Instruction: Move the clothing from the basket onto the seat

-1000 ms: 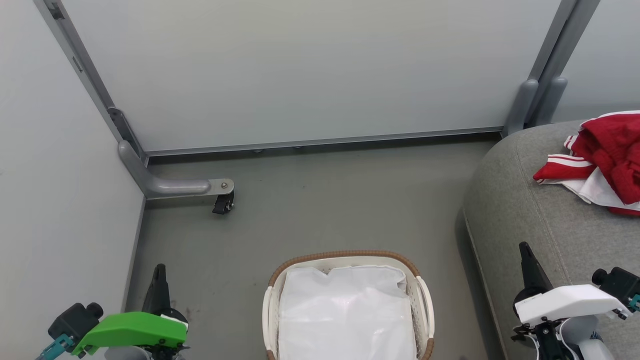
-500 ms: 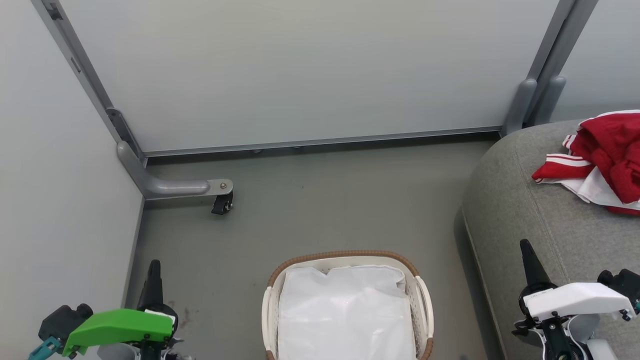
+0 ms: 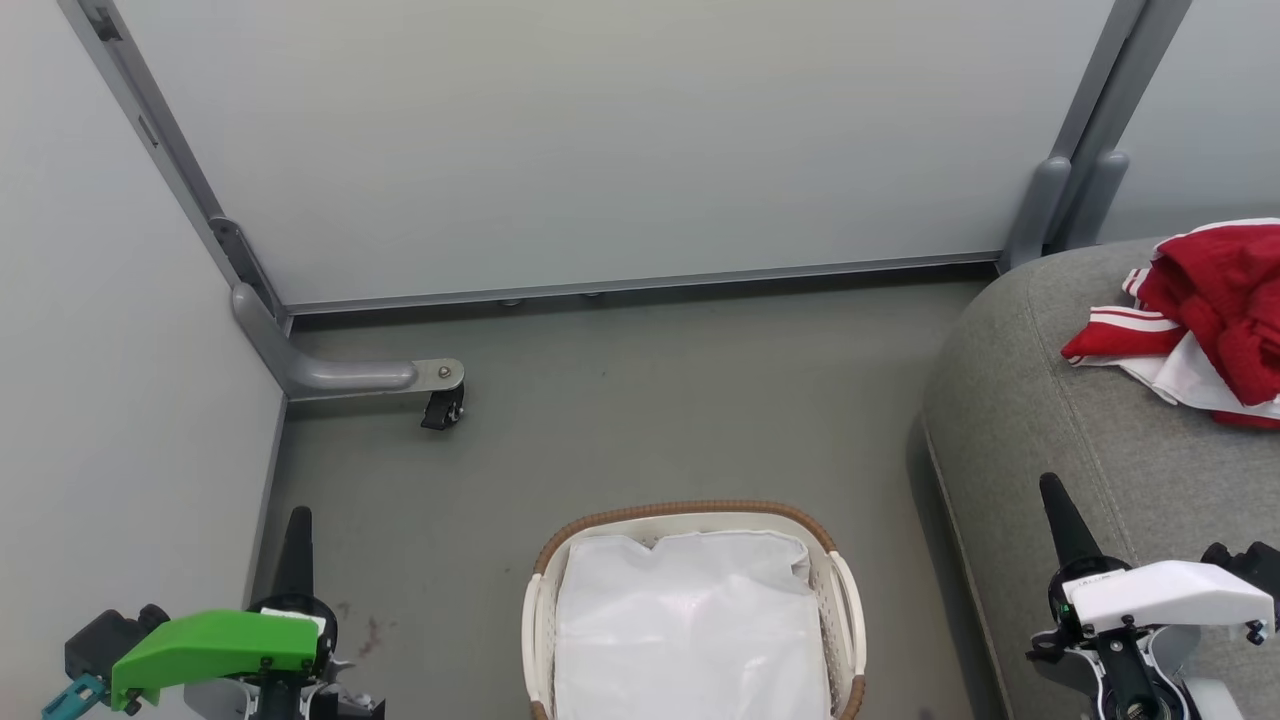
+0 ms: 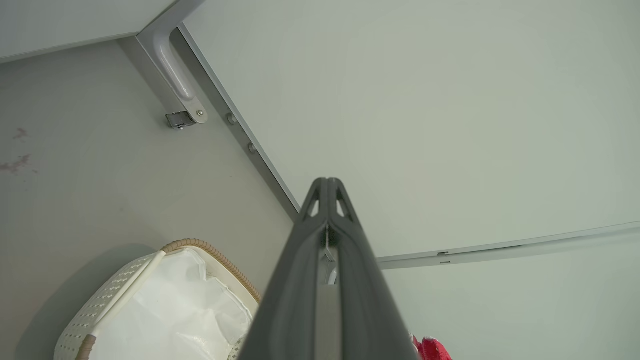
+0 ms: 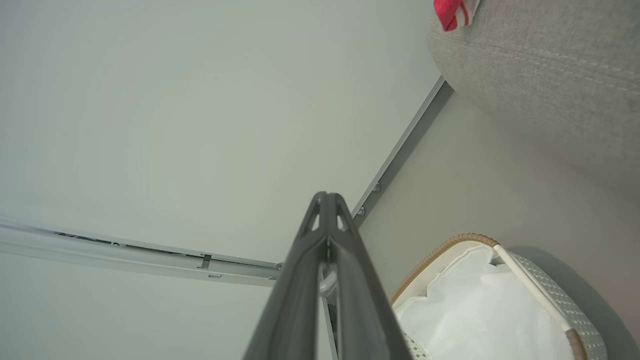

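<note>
As clothing (image 3: 1215,310) lies on seat (image 3: 1030,430), stripes (image 3: 1130,322) pointing left

Red, white-striped clothing (image 3: 1225,310), perhaps two garments, in a heap on the grey seat (image 3: 1030,420), apart from the cream basket (image 3: 690,508).

The basket (image 3: 690,508) stands on the floor (image 3: 650,400) straight before me, between my left gripper (image 3: 298,520) and my right gripper (image 3: 1052,495), with the liner (image 3: 690,630) lying in it. The seat (image 3: 1050,400) is near on my right, and the clothing (image 3: 1215,310) lies on its far part. The wall panel (image 3: 600,150) runs behind, with a castor (image 3: 442,408) at its left corner.
</note>
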Robot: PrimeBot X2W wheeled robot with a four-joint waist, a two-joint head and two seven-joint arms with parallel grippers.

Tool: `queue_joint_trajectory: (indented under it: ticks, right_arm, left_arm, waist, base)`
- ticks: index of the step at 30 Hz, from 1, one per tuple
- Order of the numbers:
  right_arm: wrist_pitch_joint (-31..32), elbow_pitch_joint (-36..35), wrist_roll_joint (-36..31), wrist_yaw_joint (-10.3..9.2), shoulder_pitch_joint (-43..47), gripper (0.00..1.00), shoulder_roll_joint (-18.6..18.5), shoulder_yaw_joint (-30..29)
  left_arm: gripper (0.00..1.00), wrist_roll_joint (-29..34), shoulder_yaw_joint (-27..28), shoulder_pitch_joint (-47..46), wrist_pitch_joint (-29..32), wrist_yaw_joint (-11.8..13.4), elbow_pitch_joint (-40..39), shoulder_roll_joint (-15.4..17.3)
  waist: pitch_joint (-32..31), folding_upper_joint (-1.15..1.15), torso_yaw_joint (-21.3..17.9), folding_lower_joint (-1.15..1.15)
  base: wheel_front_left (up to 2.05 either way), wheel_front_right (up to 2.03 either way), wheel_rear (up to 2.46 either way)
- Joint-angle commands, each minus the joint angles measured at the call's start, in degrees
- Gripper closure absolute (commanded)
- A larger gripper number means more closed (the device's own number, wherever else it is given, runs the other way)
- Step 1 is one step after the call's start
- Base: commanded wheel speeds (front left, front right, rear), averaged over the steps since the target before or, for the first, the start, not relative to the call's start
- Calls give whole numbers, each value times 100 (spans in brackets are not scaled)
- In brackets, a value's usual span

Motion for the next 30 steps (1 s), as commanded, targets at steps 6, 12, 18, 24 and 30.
queue_joint_trajectory:
  ticks: [6, 12, 18, 24, 30]
  right_arm:
    - [107, -102, 428, -3, -103, 100, -43, -33]
    - [183, -131, 731, -2, -99, 100, -46, -42]
    - [259, -160, 1019, -3, -103, 100, -49, -52]
    - [330, -187, 1297, -3, -106, 100, -51, -59]
    - [402, -214, 1564, -3, -106, 100, -54, -68]
  left_arm:
    - [100, -380, 93, -159, 108, -41, -105, 26]
    - [100, -652, 147, -171, 183, -57, -133, 26]
    - [100, -909, 201, -190, 263, -68, -161, 28]
    - [100, -1149, 245, -208, 333, -81, -187, 29]
    - [100, -1375, 288, -203, 397, -89, -216, 30]
  waist:
    - [0, 0, -8, 0]
    - [0, 0, -16, 0]
    - [0, 0, -24, 0]
    - [0, 0, -32, 0]
    - [0, 0, -40, 0]
  base:
    - [0, 0, 0]
    - [0, 0, 0]
    - [0, 0, 0]
    - [0, 0, 0]
    - [0, 0, 0]
